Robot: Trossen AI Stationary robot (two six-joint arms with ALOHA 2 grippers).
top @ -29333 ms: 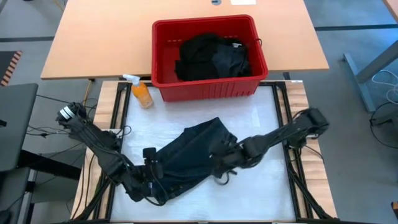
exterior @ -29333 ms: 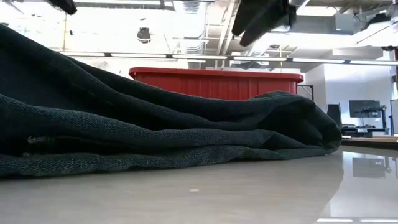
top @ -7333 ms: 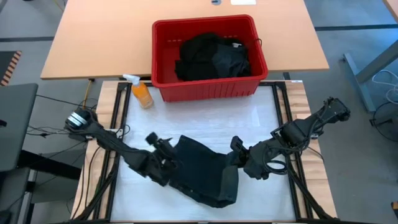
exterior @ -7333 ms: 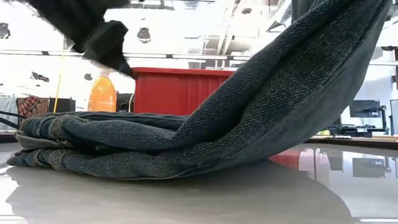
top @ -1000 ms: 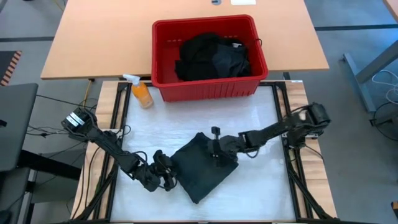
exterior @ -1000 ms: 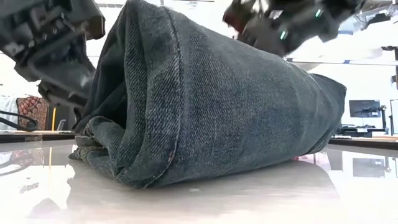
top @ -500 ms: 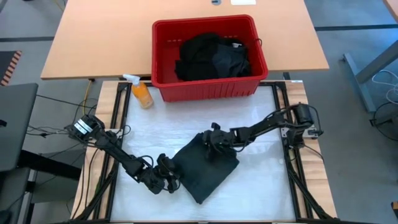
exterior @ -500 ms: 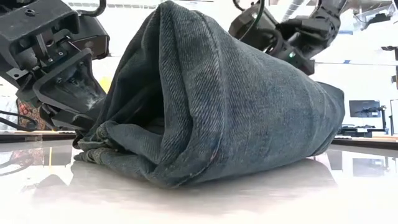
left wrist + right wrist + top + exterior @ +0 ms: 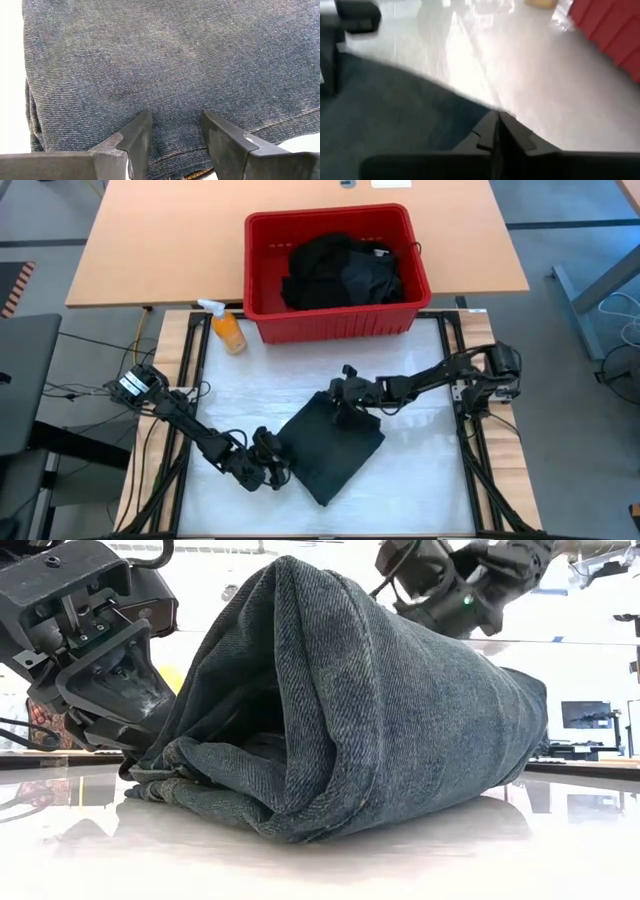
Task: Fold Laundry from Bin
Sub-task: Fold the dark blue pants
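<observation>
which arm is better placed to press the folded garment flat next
Probably the left. The left pincer sits low at the folded garment's near-left edge, jaws apart against the denim. The right pincer is at the far corner, raised above the cloth with fingers together.

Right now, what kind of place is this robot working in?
Probably a lab or open office, not a home. The low view shows exposed ceiling ducts and a monitor on a desk behind the table. From above, a wooden desk holds the bin on grey floor.

Right claw (image 9: 496,122) closed over dark cloth (image 9: 385,115); red bin (image 9: 612,37) beyond.
</observation>
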